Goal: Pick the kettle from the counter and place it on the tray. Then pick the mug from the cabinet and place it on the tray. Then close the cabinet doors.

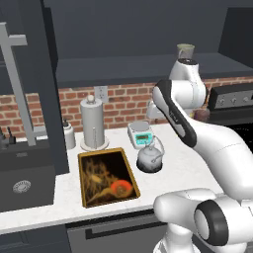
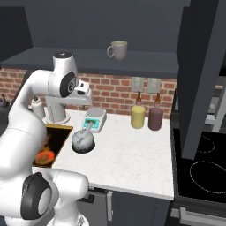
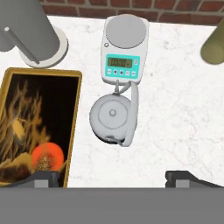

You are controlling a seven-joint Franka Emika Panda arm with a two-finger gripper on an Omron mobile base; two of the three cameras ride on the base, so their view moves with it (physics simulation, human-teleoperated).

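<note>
Silver-grey kettle [image 3: 113,116] unlifted; gripper [image 3: 112,178] poised overhead, fingers spread wide with nothing between them.

The kettle stands on the white counter [image 3: 175,113] ahead of the fingertips and roughly centred between them, its arched handle [image 3: 133,109] offset toward one side, likely the intended grasp point. The tray [image 3: 70,131] lies just beside the kettle, past one fingertip, keeping the transfer short. A digital scale [image 3: 123,48] sits just beyond the kettle.
</note>
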